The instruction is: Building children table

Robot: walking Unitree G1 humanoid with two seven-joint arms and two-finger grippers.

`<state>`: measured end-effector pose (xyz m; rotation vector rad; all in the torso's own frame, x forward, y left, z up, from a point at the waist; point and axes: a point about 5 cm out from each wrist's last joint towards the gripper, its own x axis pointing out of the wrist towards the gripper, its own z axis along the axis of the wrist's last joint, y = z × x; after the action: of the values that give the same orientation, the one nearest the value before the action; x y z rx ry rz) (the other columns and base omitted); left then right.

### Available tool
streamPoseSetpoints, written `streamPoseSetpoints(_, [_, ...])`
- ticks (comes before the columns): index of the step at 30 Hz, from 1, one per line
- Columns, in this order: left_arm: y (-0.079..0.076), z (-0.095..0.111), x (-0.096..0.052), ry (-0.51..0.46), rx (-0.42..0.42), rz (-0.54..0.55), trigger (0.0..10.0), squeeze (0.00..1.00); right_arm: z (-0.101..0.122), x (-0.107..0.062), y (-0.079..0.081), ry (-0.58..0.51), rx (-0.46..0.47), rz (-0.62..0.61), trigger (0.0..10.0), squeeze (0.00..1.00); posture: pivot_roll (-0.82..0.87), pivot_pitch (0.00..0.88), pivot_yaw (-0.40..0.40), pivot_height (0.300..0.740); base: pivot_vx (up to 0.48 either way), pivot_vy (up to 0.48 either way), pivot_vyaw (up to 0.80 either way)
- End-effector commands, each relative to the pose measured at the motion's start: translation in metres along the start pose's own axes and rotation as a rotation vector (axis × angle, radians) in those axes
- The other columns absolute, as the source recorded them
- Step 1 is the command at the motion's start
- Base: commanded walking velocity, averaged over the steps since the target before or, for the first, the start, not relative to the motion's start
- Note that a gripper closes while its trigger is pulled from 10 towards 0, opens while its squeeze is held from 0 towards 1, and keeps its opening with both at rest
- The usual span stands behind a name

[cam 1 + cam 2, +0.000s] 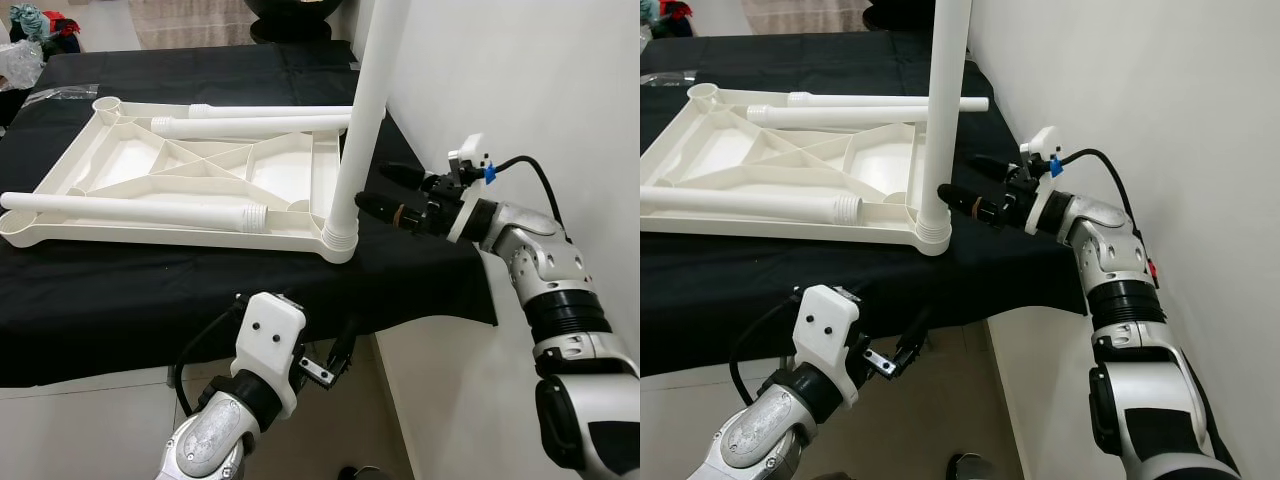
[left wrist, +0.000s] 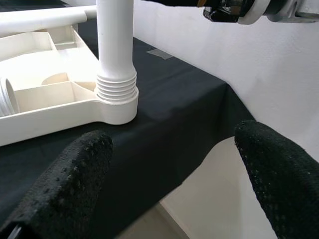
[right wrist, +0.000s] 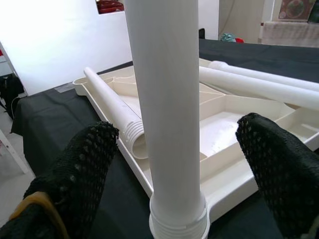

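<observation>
Right gripper (image 1: 385,190), fingers spread and seemingly not touching, faces the upright table leg (image 1: 362,110) just ahead, nearer than the open left gripper (image 1: 335,362).

The white plastic tabletop (image 1: 200,180) lay upside down, ribs up. One white leg (image 1: 365,110) stood upright in its corner socket at 4 o'clock; three loose legs (image 1: 250,125) lay across it.

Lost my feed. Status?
Right claw open beside upright leg. Left claw open, low. Leg seated in tabletop corner; three legs loose. Nothing blocking.
</observation>
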<state>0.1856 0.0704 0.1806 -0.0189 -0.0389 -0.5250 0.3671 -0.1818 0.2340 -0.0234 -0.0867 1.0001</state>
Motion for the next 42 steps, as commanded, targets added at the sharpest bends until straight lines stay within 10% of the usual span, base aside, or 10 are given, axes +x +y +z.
streamPoseSetpoints(1, [-0.002,0.002,-0.002,0.002,0.009,-0.006,10.0,0.00,0.003,0.003,0.001,-0.009,-0.014,0.020,10.0,0.00,0.08,0.152,-0.062,0.740,0.000,0.000,0.00])
streamPoseSetpoints(42, [-0.002,0.005,0.002,-0.018,0.019,0.000,10.0,0.00,0.004,0.051,0.011,-0.085,-0.026,-0.033,10.0,0.00,0.08,0.140,-0.074,0.740,0.000,0.000,0.00])
